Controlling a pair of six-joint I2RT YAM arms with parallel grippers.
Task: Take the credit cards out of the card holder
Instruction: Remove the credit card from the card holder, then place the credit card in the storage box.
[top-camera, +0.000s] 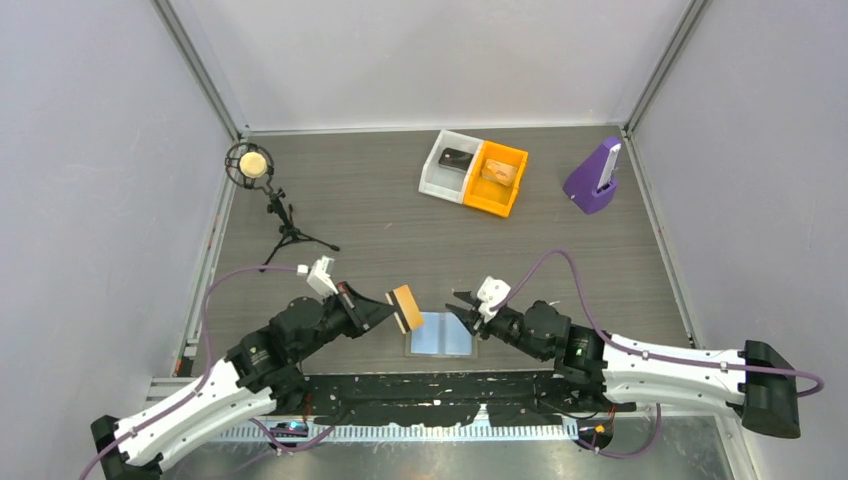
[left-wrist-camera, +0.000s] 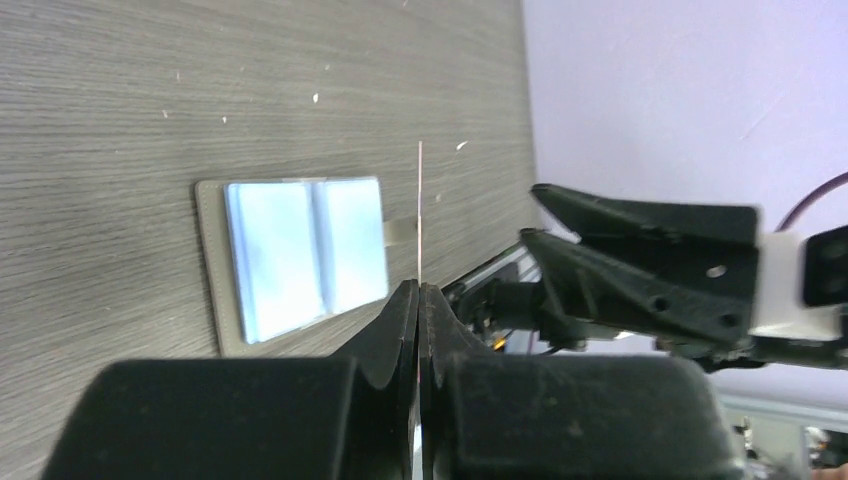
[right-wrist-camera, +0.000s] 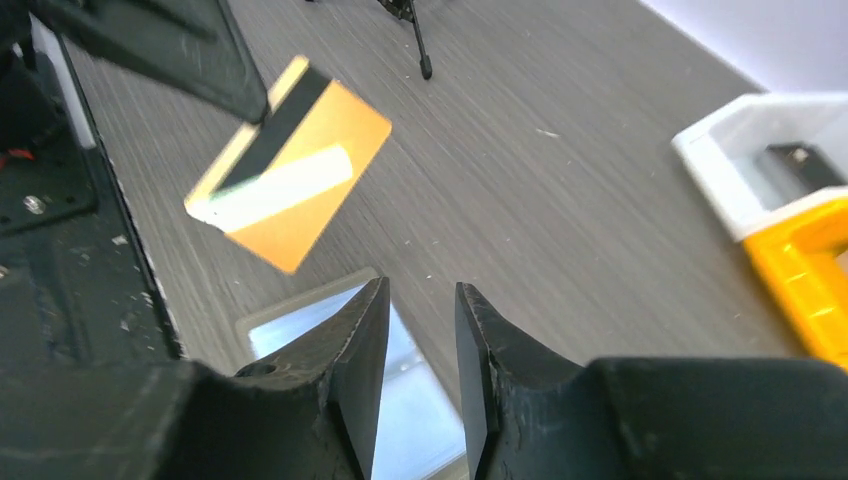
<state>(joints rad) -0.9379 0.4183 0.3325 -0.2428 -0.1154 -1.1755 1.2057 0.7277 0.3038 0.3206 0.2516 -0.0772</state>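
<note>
The left gripper (left-wrist-camera: 418, 290) is clamped on one credit card (right-wrist-camera: 290, 165), gripping it by one edge, clear of the table (top-camera: 400, 220). The right gripper (right-wrist-camera: 420, 295) has its jaws slightly apart with nothing between them. The card holder (left-wrist-camera: 300, 255) lies open and flat just beneath the right fingertips, below and ahead of the left ones. Recommended: move the card sideways away from the holder, lower it close to the table, then release. Whether more cards remain inside cannot be determined.

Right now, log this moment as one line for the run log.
left gripper: shut on orange card, held off table | right gripper: open, empty, over card holder | card holder: lying open, flat
</note>
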